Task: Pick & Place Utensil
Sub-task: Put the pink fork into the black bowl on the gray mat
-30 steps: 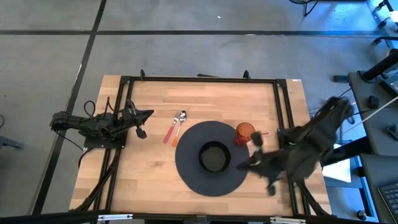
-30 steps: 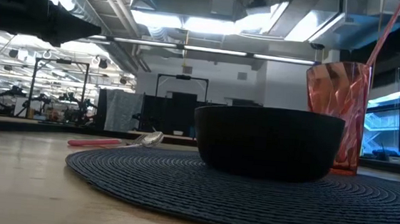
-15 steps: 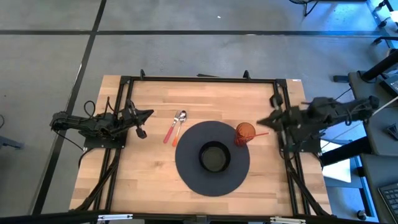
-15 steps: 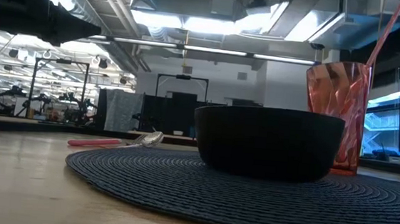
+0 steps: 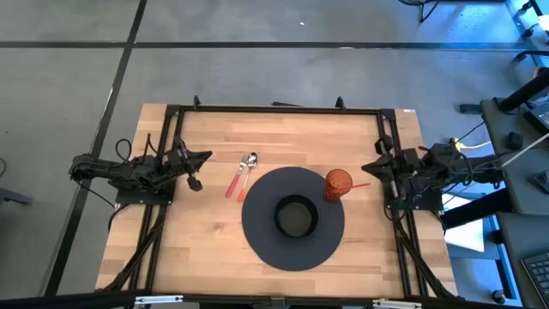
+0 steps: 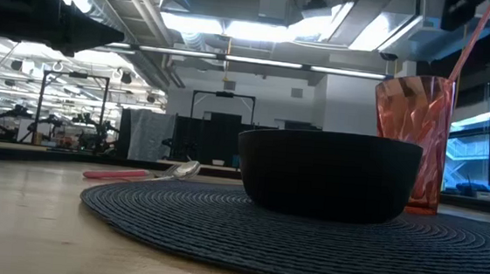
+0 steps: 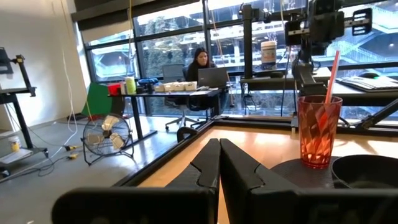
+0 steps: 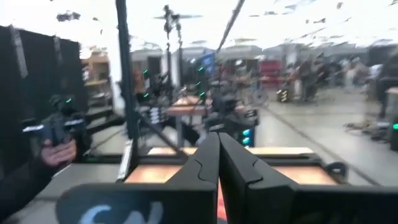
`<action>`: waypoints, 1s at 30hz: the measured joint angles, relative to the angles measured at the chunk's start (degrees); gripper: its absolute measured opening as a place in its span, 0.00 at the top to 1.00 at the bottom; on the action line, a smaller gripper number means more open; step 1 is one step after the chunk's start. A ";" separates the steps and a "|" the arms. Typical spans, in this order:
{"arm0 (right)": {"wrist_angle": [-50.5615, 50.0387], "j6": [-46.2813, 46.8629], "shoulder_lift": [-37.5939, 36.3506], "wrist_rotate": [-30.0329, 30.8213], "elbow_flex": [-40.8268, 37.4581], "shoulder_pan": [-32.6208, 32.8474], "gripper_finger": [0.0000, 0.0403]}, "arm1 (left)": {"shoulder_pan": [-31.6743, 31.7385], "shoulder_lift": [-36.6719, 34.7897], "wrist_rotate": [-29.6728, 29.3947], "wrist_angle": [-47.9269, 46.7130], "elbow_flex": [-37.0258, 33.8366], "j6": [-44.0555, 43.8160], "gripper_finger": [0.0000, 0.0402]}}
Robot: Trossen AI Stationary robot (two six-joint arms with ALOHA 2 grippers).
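Observation:
A silver spoon point(image 5: 248, 167) lies flat on the wooden table beside a pink-red handle point(image 5: 232, 184), left of the round dark placemat point(image 5: 257, 232); the low view shows them as spoon point(image 6: 183, 170) and handle point(image 6: 115, 174). A black bowl point(image 5: 296, 216) stands on the mat, and a red-orange cup point(image 5: 337, 184) with a straw stands at the mat's right rim. My left gripper point(image 5: 194, 168) hovers shut near the table's left edge, left of the spoon; the left wrist view shows its fingers closed point(image 7: 219, 163). My right gripper point(image 5: 371, 167) moves shut at the right edge, fingers closed in its wrist view point(image 8: 217, 163).
A black frame point(image 5: 274, 110) runs along the table's far, left and right edges. Bare wood lies between the spoon and my left gripper and along the near edge. In the left wrist view a person point(image 7: 200, 62) sits at a desk in the room beyond.
My right arm has swung from over the table's near right part toward the far edge, then drawn back to the right edge, where it is still moving. The spoon, bowl, cup and my left arm have not moved.

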 joint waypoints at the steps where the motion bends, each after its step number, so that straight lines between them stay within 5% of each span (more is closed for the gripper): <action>1: -0.12 -0.04 -1.05 0.79 -1.03 -0.09 1.00 | 0.00 0.00 0.00 0.01 0.00 0.40 0.99; 7: 0.94 -1.67 -6.26 11.11 -6.76 -0.15 1.00 | 0.01 0.00 -0.02 -0.01 0.00 0.86 0.99; 30: -0.36 -0.17 -11.88 20.98 -19.82 -0.10 1.00 | 0.01 0.00 -0.06 -0.03 0.00 0.82 0.99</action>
